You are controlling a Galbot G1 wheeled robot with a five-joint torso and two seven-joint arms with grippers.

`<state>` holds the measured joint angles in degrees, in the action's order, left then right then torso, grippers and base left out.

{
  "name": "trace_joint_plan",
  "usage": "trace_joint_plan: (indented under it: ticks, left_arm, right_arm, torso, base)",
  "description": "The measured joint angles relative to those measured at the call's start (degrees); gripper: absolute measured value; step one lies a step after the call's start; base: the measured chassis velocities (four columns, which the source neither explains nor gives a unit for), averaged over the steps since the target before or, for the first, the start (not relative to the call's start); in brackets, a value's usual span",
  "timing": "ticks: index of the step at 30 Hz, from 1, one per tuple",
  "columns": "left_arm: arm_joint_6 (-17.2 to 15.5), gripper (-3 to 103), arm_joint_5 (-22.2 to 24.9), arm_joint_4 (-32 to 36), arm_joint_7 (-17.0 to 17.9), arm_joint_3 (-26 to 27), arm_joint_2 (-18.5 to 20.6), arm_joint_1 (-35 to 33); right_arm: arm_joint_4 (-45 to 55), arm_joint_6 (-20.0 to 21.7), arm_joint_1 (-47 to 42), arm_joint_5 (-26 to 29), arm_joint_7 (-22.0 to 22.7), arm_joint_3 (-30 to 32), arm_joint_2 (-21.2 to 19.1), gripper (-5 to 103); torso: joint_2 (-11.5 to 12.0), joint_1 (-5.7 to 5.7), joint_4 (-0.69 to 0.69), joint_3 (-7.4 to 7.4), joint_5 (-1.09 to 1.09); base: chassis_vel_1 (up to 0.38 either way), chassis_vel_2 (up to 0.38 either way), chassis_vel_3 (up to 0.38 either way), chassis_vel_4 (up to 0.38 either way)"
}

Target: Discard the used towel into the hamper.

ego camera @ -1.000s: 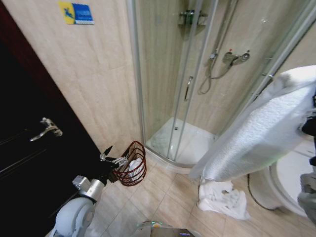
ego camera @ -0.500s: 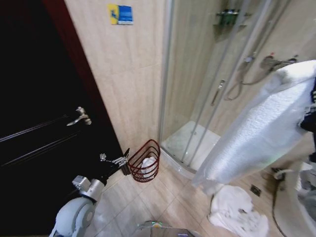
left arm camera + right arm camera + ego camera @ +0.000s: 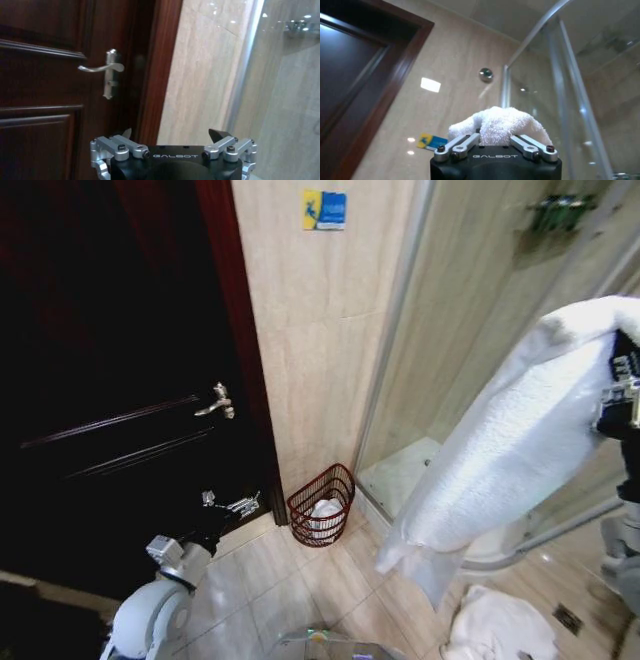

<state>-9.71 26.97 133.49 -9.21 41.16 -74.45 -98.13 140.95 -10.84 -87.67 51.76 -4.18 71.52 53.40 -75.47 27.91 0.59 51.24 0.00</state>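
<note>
Head view: whole scene swung sideways since a second ago, so a turn of the camera with the base, not a move of the things; dark door [image 3: 110, 420] now large, shower glass [image 3: 470, 330] pushed toward the right; hamper [image 3: 322, 505] on the floor tiles at the foot of the wall, ahead of and a little right of the left gripper [image 3: 232, 504], near but not touching; white cloth already inside it; used towel [image 3: 510, 450] hanging long below the raised right gripper [image 3: 622, 402], well apart from the hamper and above it; judged as lining up for the drop, not yet over the rim; bare floor between, another white towel on the floor [image 3: 505, 635] below the right claw

Left wrist view: left claw spread wide, empty; door handle [image 3: 107, 71] beyond it

Right wrist view: right claw clamped on a bunch of towel
</note>
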Motion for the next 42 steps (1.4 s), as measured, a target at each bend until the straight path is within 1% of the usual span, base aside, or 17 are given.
trace_joint_plan:
  ticks: [1,3,5,7,9,12,20,27,38,42]
  left_arm:
    - [0.0,100,0.0,0.0,0.0,0.0,0.0,0.0]
    - [0.0,100,0.0,0.0,0.0,0.0,0.0,0.0]
    - [0.0,100,0.0,0.0,0.0,0.0,0.0,0.0]
    - [0.0,100,0.0,0.0,0.0,0.0,0.0,0.0]
    - [0.0,100,0.0,0.0,0.0,0.0,0.0,0.0]
    - [0.0,100,0.0,0.0,0.0,0.0,0.0,0.0]
    - [0.0,100,0.0,0.0,0.0,0.0,0.0,0.0]
    - [0.0,100,0.0,0.0,0.0,0.0,0.0,0.0]
    - [0.0,100,0.0,0.0,0.0,0.0,0.0,0.0]
    - [0.0,100,0.0,0.0,0.0,0.0,0.0,0.0]
  right_arm:
    - [0.0,0.0,0.0,0.0,0.0,0.0,0.0,7]
    - [-1.2,0.2,0.8,3.2,-1.9,0.2,-2.2,7]
    - [-1.5,0.3,1.0,4.0,-2.5,0.3,-2.7,7]
    - [-2.9,0.3,1.7,6.5,-4.6,0.4,-4.9,7]
    - [-4.0,0.3,2.5,7.8,-5.9,0.5,-6.7,7]
    - [-4.6,0.3,2.6,7.9,-6.8,0.5,-7.3,7]
    - [-5.7,0.4,3.1,7.4,-8.3,-0.2,-7.0,7]
    - [-6.1,0.4,3.5,7.4,-8.5,-0.2,-7.3,7]
    - [-8.5,0.2,6.1,7.4,-8.7,-0.1,-9.8,7]
    - [-9.0,0.1,6.3,7.6,-9.1,-0.1,-10.0,7]
  torso:
    - [0.0,0.0,0.0,0.0,0.0]
    - [0.0,0.0,0.0,0.0,0.0]
    - [0.0,0.0,-0.01,0.0,0.0]
    - [0.0,0.0,-0.02,0.0,0.0]
    - [0.0,0.0,-0.02,0.0,0.0]
    - [0.0,0.0,-0.01,0.0,-0.02]
    - [0.0,0.0,-0.02,0.0,0.0]
    - [0.0,0.0,-0.02,0.0,0.0]
    - [0.0,-0.01,-0.02,0.0,-0.01]
    - [0.0,-0.01,-0.01,0.0,0.0]
  base:
    - [0.053,0.066,0.048,0.041]
    - [0.027,0.009,0.018,0.027]
    - [0.0,0.0,0.0,0.0]
    - [0.0,0.0,0.0,0.0]
    - [0.0,0.0,0.0,0.0]
    - [0.0,0.0,0.0,0.0]
    - [0.0,0.0,0.0,0.0]
    - [0.04,0.023,0.03,0.04]
    - [0.085,0.101,0.095,0.096]
    - [0.11,0.128,0.132,0.131]
